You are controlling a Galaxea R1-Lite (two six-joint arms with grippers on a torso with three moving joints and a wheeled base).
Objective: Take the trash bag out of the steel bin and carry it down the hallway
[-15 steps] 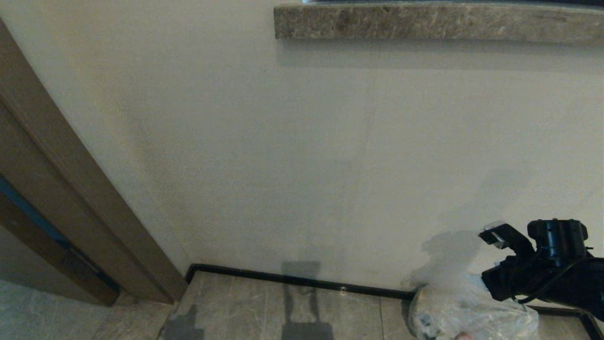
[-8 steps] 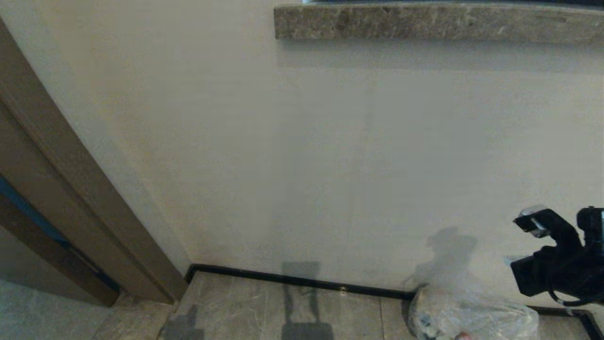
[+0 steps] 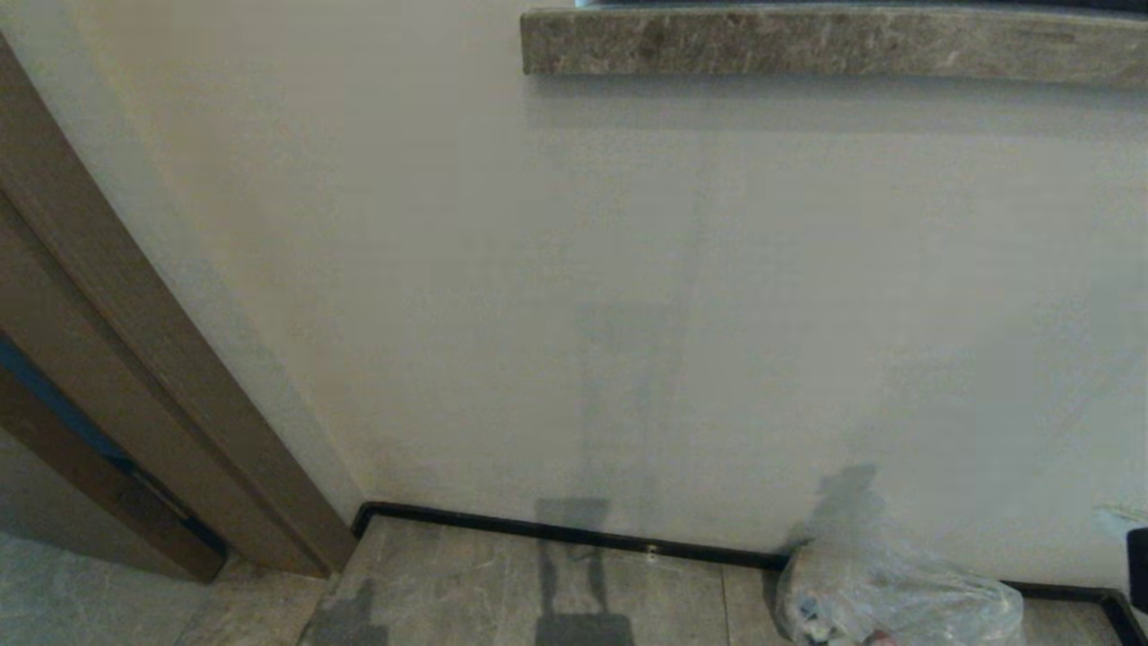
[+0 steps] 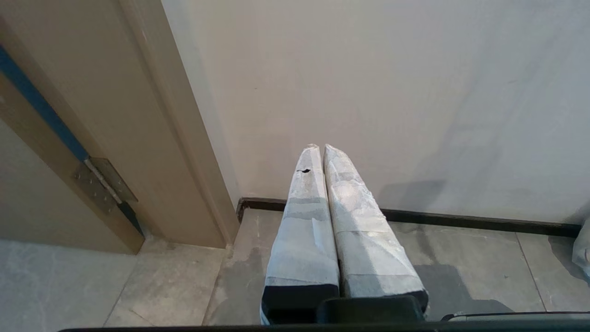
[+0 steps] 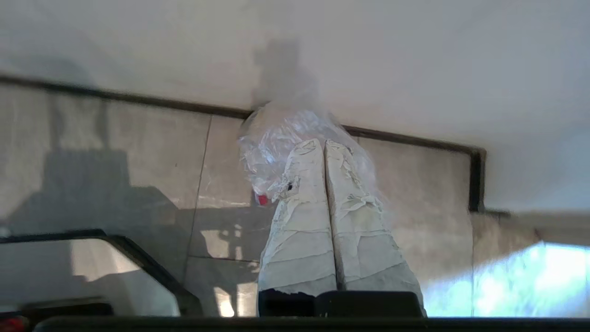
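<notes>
Head view: right gripper (image 5: 324, 144) gone from frame, trash bag (image 3: 897, 597) left on floor (image 3: 502, 583).
Pincer closed, empty; bag still in the same spot as before.

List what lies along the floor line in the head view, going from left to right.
Brown wooden door frame → black baseboard → trash bag on the floor against the wall → a dark sliver of the right arm at the picture's right edge.

A home hallway: stone floor tiles (image 3: 502, 583), plain pale wall (image 3: 574, 296), wooden door frame (image 3: 134, 359).
</notes>
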